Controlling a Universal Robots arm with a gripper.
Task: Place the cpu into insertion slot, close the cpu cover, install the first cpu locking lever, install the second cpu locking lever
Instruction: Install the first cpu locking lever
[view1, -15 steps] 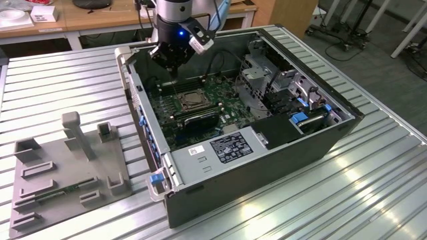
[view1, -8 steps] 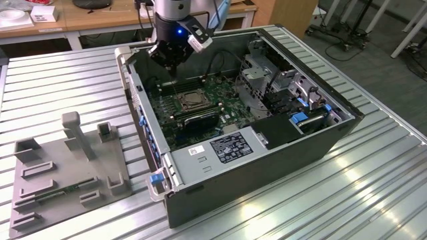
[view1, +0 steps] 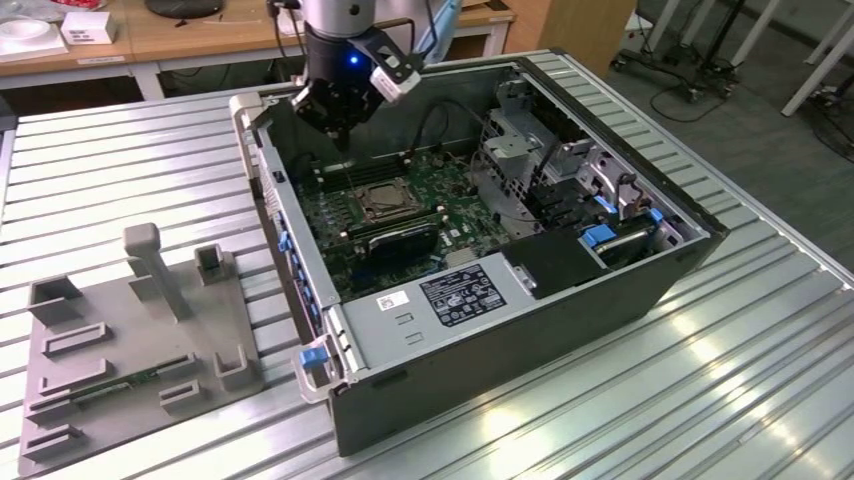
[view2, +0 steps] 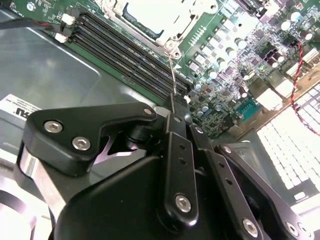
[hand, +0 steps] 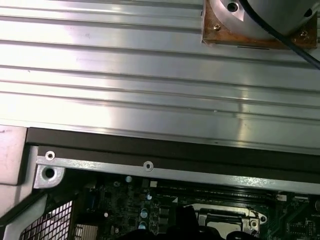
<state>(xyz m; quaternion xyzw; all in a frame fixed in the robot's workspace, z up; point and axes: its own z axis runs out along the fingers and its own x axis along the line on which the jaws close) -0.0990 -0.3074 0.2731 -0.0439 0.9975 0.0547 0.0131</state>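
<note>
My gripper (view1: 342, 135) hangs over the far corner of the open computer case on the exterior view's left, above the memory slots. Its black fingers (view2: 176, 131) look pressed together. A thin wire locking lever (view2: 172, 75) rises from a corner of the insertion slot (view2: 167, 35) up to the fingertips; whether it is clamped between them I cannot tell. The cpu (view2: 150, 12), pale and flat, lies in the slot, with the silver cpu cover (view2: 112, 12) lying flat around it. On the green board the slot (view1: 380, 200) sits below and to the right of the gripper. The first wrist view catches its edge (hand: 225, 220).
Long black memory slots (view2: 125, 55) run beside the socket. Case walls (view1: 267, 190) surround the board. A drive cage (view1: 534, 150) and a black-labelled silver box (view1: 461, 290) stand nearby. A grey fixture (view1: 134, 350) rests on the ribbed metal table (view1: 747, 380).
</note>
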